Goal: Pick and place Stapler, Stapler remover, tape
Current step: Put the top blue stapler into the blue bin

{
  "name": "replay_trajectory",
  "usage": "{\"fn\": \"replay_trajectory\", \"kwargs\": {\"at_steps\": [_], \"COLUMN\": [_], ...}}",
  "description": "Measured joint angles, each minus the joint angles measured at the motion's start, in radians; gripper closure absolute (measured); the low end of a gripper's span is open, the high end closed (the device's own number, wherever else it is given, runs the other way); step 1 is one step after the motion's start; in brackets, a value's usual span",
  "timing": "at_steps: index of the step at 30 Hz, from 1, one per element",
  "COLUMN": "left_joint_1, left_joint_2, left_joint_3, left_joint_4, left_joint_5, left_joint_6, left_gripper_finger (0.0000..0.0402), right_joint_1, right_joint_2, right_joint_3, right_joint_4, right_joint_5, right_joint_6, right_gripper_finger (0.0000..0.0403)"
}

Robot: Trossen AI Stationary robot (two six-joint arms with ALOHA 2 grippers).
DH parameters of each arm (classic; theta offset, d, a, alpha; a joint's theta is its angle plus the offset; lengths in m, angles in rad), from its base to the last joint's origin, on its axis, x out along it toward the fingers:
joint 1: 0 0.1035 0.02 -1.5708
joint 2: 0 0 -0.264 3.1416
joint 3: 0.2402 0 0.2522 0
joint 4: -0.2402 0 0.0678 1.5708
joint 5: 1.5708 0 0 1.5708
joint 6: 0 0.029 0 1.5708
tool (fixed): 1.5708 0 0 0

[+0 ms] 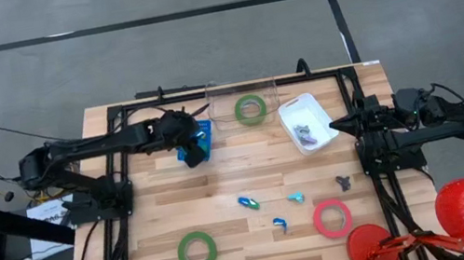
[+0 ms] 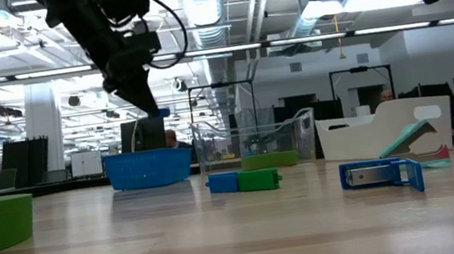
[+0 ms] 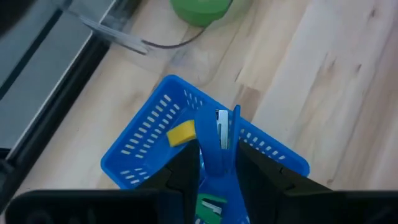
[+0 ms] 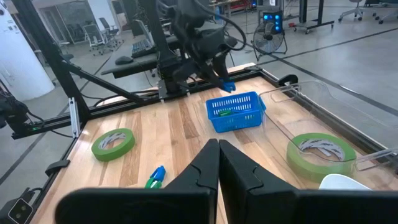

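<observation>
Now over the blue basket (image 3: 161, 134): left gripper (image 3: 214, 163) clamped on a blue stapler (image 3: 221, 140). Best lowered before release. Right gripper (image 4: 218, 151) closed, empty, well away.

Blue basket (image 4: 235, 112), green tape (image 4: 114, 142) and (image 4: 321, 152), right fingers (image 4: 205, 168) closed.

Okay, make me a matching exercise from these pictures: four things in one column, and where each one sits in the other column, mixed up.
Things
1. blue plastic stapler
2. pinkish-red tape roll
3. blue slotted plastic basket
4. green tape roll lying in the clear plastic bin

Places
A. far edge of the table, near the middle
B. under the left gripper
C. between the left gripper's fingers
D. near edge, on the right arm's side

Pairs: 1-C, 2-D, 3-B, 4-A
</observation>
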Motion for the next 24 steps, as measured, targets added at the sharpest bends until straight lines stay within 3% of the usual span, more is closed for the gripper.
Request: {"fn": "replay_trajectory", "kwargs": {"at_steps": [24], "left_joint_1": [0.006], "left_joint_2": [0.040], "left_joint_3": [-0.118], "left_joint_4": [0.086], "left_joint_5": [0.012], "left_joint_6": [-0.123], "left_gripper_finger": [0.0310], "right_joint_1": [0.000], "right_joint_2": [0.000], "right_joint_3": [0.000], "right_joint_4": [0.000], "right_joint_5": [0.000], "right_joint_6": [0.000], "right_gripper_finger": [0.0403]}}
